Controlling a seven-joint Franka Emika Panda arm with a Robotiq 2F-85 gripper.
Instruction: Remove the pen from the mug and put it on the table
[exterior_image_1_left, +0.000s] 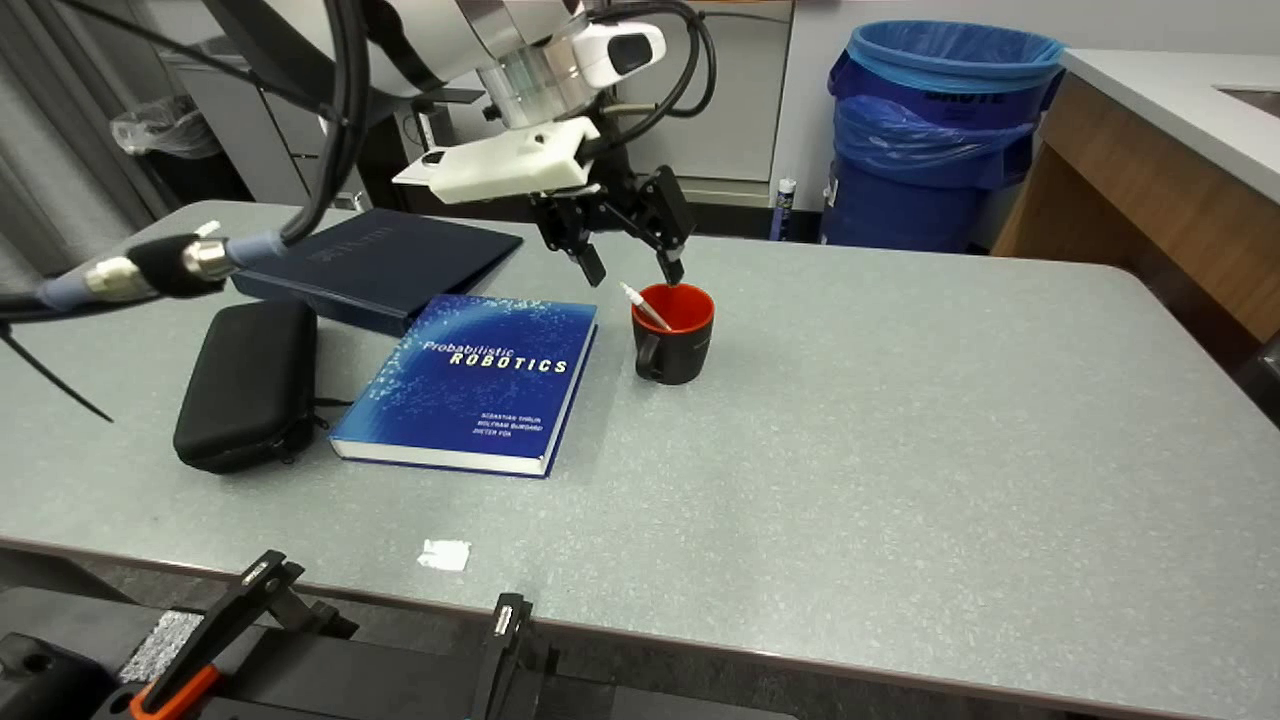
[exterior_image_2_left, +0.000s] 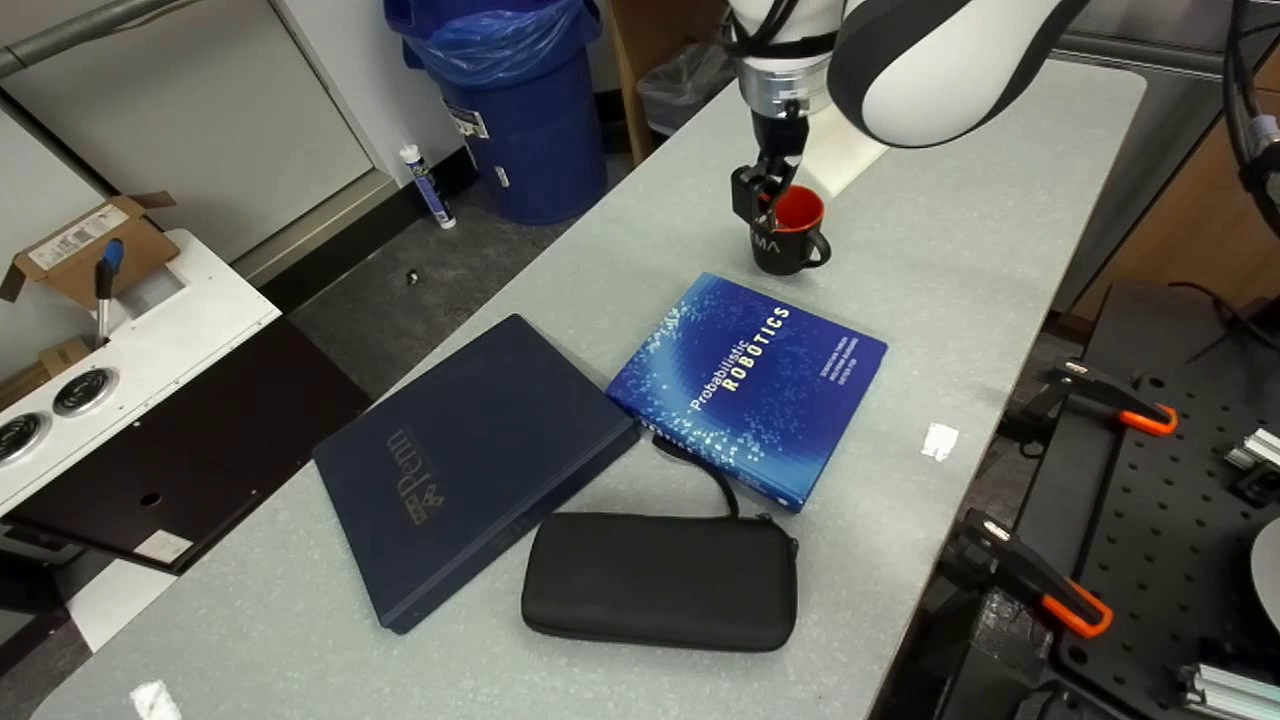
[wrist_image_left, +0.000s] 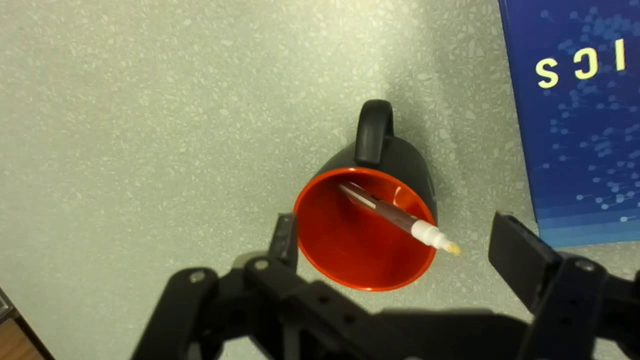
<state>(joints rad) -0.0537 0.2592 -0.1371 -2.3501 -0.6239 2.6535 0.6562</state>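
The mug (exterior_image_1_left: 690, 352), dark outside and red inside, stands upright on the speckled grey table (exterior_image_1_left: 860, 460); it also shows in an exterior view (exterior_image_2_left: 784, 254). The pen (exterior_image_1_left: 646, 306) leans in the mug, its white, yellow-tipped end past the rim. In the wrist view the pen (wrist_image_left: 392, 214) slants across the mug's opening, its tip to the right. My gripper (exterior_image_1_left: 633, 268) is open and empty just above the mug. In the wrist view its fingers (wrist_image_left: 398, 241) stand wide apart, either side of the pen's upper end. In an exterior view the gripper (exterior_image_2_left: 765, 195) mostly hides the pen.
A blue book (exterior_image_1_left: 470, 385) lies beside the mug. Beyond it lie a dark blue Penn folder or book (exterior_image_2_left: 470, 460) and a black zipped case (exterior_image_2_left: 660, 580). A white scrap (exterior_image_1_left: 444, 555) is near the table's edge. A blue bin (exterior_image_1_left: 900, 200) stands behind the table.
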